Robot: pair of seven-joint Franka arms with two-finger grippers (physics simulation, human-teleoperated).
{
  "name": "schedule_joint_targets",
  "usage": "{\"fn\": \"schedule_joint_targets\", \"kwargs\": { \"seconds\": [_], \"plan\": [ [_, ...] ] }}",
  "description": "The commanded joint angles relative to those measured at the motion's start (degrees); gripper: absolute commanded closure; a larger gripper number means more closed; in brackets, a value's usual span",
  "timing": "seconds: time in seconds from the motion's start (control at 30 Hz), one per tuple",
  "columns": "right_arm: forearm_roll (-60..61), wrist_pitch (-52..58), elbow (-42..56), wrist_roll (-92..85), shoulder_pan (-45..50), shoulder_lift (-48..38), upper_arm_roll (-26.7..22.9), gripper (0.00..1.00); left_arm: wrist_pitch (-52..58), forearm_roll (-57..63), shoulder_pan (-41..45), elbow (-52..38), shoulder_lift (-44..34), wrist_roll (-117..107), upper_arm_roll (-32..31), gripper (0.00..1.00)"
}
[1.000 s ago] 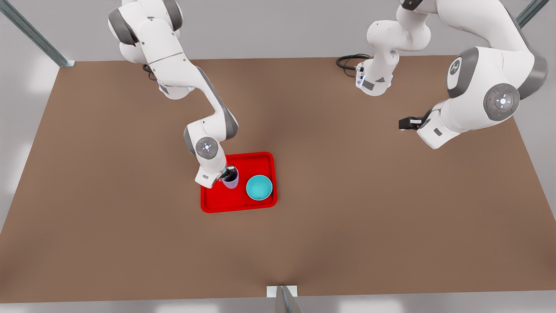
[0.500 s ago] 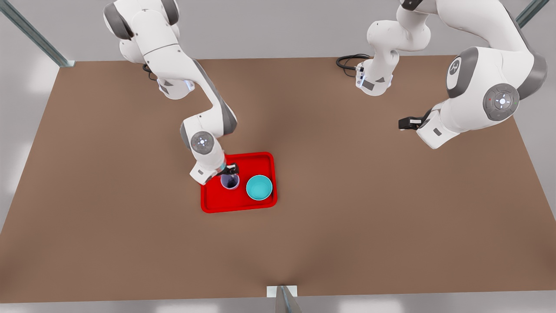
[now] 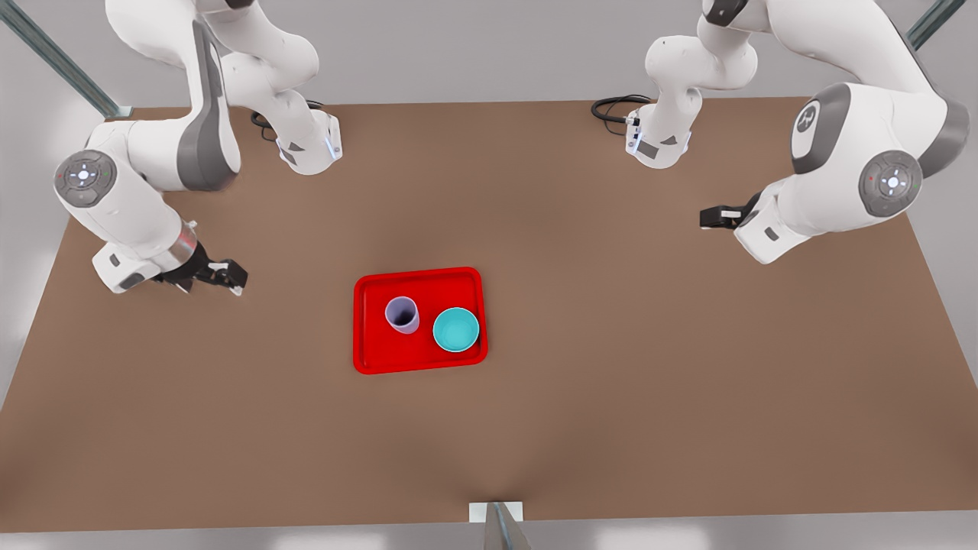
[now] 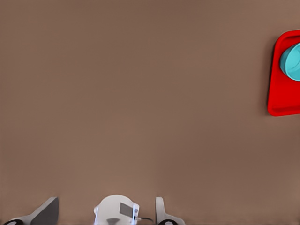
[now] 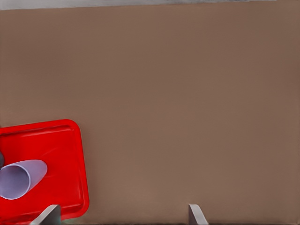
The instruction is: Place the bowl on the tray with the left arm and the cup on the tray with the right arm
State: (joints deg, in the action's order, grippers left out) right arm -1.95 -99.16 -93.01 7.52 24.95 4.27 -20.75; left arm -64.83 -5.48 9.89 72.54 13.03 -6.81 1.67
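While both arms hang well away from the middle of the brown worktop (image 3: 649, 367), the red tray (image 3: 374, 355) lies flat near the centre with both items standing on it. The cup (image 3: 402, 315) stands upright on the tray's half toward the front view's left. The bowl (image 3: 456, 329) sits open side up just beside it toward the front view's right, close to the rim on that side, with a narrow strip of red between the two.

The right gripper (image 3: 229, 276) is over bare worktop at the front view's left, well apart from the tray and holding nothing. In the right wrist view its fingers (image 5: 49, 214) are spread wide, with the cup (image 5: 21, 179) and a corner of the tray (image 5: 70, 140) off to one side.

The left gripper (image 3: 707, 218) hangs over the worktop at the front view's right, also well apart from the tray and holding nothing. In the left wrist view its fingers (image 4: 47, 211) are spread, and the bowl (image 4: 291, 62) and the tray's rim (image 4: 274, 101) show at the far edge.
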Motion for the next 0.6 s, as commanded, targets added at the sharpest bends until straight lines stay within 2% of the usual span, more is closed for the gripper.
{"fn": "schedule_joint_targets", "kwargs": {
  "seconds": [0.0,0.07,0.57],
  "plan": [
    [-0.95,10.83,2.56,-13.41,0.28,-0.22,0.18,0.00,1.20,0.03,0.13,-0.03,-0.03,-0.05,0.00,0.00],
    [-0.95,12.41,4.85,-13.50,0.28,0.13,0.19,0.00,1.20,-0.05,0.13,-0.03,-0.03,-0.05,0.00,0.00],
    [-0.95,13.47,4.68,-13.15,0.28,0.74,0.18,0.00,1.28,-0.14,0.13,-0.03,0.06,-0.05,0.00,0.00]
  ]
}}
